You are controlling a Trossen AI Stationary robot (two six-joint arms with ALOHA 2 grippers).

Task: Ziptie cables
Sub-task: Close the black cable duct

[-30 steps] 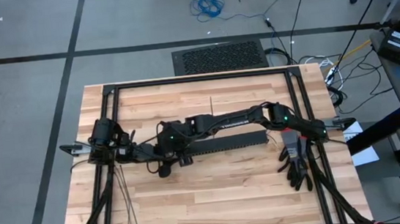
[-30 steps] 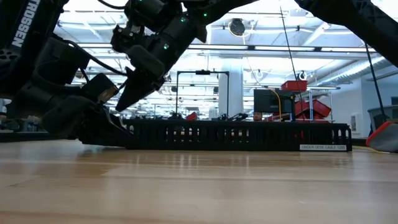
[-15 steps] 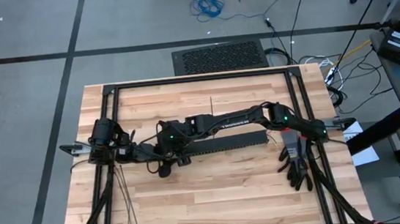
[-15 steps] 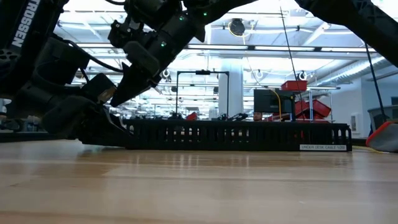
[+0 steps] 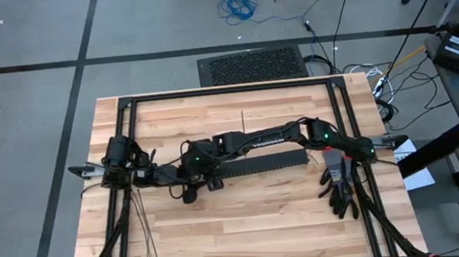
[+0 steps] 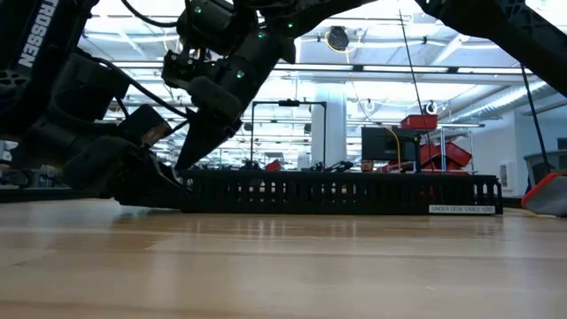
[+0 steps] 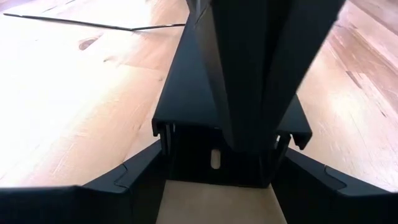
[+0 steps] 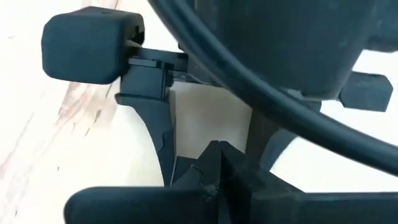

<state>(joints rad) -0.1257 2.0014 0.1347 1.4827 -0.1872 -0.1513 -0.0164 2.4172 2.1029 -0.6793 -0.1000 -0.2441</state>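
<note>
High view: both arms stretch inward, left pincer [image 5: 186, 181] and right pincer [image 5: 189, 168] overlapping; grip states unclear.

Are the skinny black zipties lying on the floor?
No, the zipties lie on the wooden table, near its left front corner in the high view.

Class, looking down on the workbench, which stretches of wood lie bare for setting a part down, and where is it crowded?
Bare wood lies between the black duct and the far frame bar, and nearer, between the zipties and the black gloves. The duct's left end is crowded, where the left pincer and right pincer meet.
</note>
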